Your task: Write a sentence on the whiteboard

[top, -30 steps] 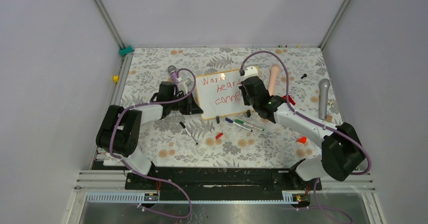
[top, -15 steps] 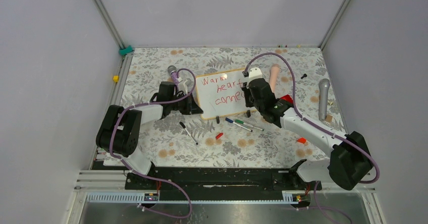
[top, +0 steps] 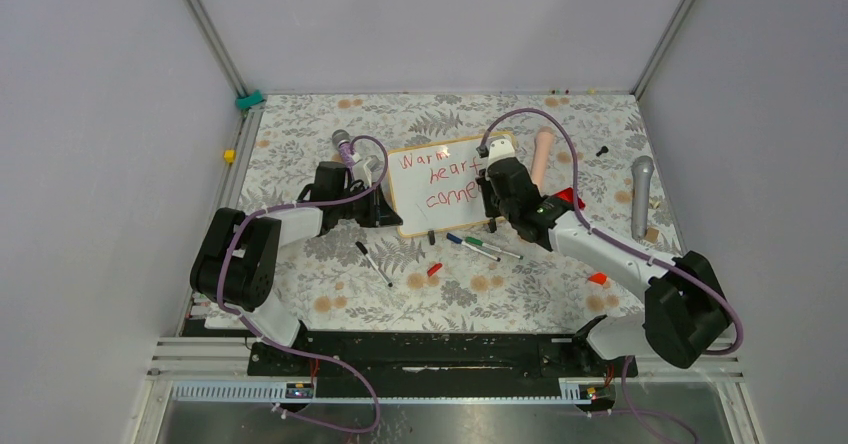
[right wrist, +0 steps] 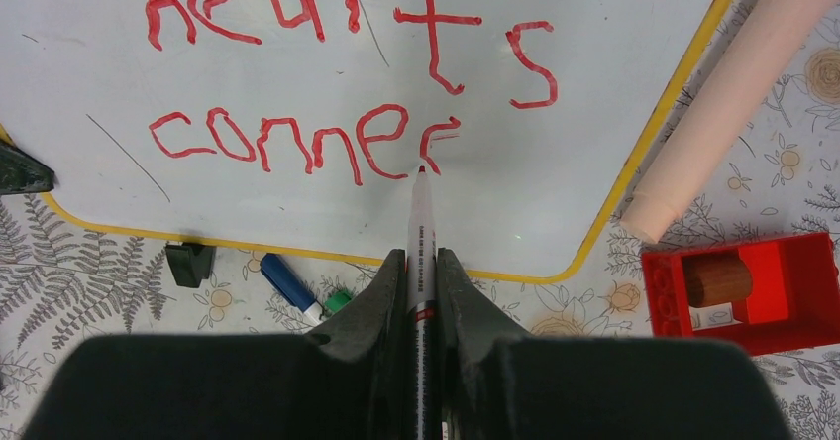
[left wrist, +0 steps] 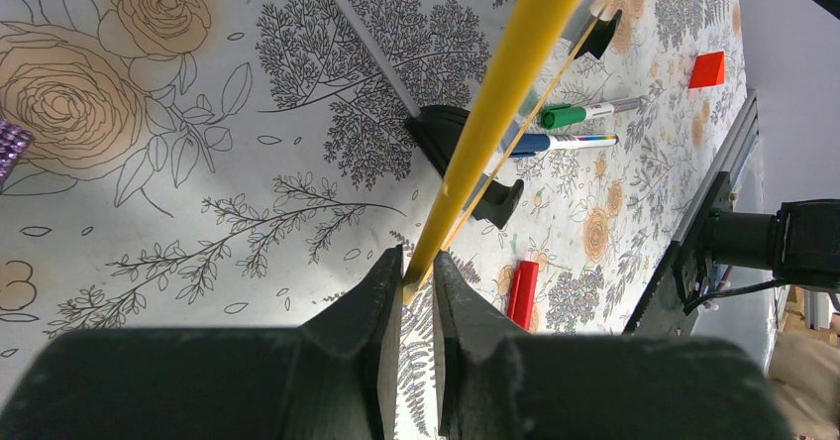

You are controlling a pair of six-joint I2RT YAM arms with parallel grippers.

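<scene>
**Ana:** One whiteboard [top: 408, 209] sits in the middle of the table. The sentence [right wrist: 327, 148] on it has three red lines. The last word reads "connec", so I think a "t" is missing.

**Ben:** Where is the pen?

**Ana:** One red marker [right wrist: 420, 232] is squeezed tight in the right gripper [right wrist: 421, 267]. It points straight to 12 o'clock from the fingers. Its tip looks to touch the board at the bottom of the last "c".

**Ben:** Which way next?

**Ana:** Toward 3 o'clock, I think. There is bare white there.

**Ben:** And the left gripper [left wrist: 416, 272]?

**Ana:** It pinches the frame [left wrist: 495, 93] at the board's 9 o'clock side. So the right arm is closer to the writing spot.

**Ben:** What else is there?

**Ana:** By the board's 6 o'clock edge I count one blue pen [top: 457, 240], one green pen [top: 482, 244], one black pen [top: 375, 263] and one red cap [top: 434, 269]. One pink stick [top: 543, 154] lies at 3 o'clock. There are two microphones: a grey microphone [top: 642, 189] and a purple microphone [top: 343, 144].
</scene>
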